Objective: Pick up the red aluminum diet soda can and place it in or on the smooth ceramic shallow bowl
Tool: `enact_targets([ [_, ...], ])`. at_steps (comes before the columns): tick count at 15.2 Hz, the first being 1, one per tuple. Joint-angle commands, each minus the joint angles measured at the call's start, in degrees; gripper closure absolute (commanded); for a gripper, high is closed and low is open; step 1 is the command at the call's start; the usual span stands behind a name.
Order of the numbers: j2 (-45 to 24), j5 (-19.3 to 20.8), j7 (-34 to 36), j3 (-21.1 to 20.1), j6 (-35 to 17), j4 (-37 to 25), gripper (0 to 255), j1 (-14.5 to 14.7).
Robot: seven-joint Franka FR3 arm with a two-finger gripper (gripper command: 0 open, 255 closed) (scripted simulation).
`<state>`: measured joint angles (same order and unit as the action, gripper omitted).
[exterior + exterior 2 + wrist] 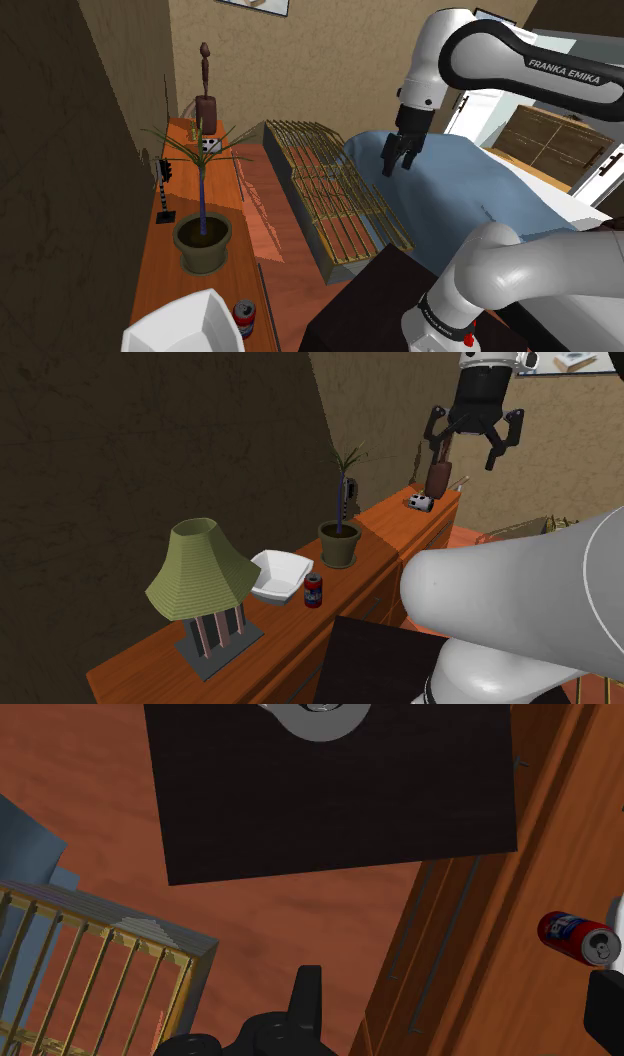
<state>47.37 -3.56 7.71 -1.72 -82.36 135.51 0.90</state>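
Observation:
The red soda can point(245, 316) stands upright on the orange-brown wooden dresser point(165, 250), right beside the white shallow bowl point(185, 325) at the shoulder view's bottom edge. In the second exterior view the can point(314, 590) is just in front of the bowl point(280, 574), between the lamp and the potted plant. My gripper point(399, 166) hangs open and empty high above the floor, far from the can. The second exterior view shows the gripper point(468, 452) with its fingers spread wide. In the wrist view the can point(577, 937) lies beyond the gripper point(456, 1002), near one finger point(603, 1009).
A potted plant point(202, 243), a small white cube point(209, 146) and a dark statuette point(206, 100) stand along the dresser. A green-shaded lamp point(200, 592) sits at its other end. A golden wire frame point(335, 190) leans by the blue bed point(480, 190). The dark stand point(330, 784) lies below.

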Motion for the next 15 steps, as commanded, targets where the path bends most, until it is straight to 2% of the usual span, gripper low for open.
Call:
enact_targets([
  [1, 0.0, 0.0, 0.0, 0.0, 0.0, 0.0, 0, 0.0],
  [8, -3.7, -3.6, 1.3, -5.1, -13.2, 8.4, 0, 3.2],
  [15, -11.8, -6.8, 2.6, -10.7, -27.4, 13.3, 0, 6.3],
])
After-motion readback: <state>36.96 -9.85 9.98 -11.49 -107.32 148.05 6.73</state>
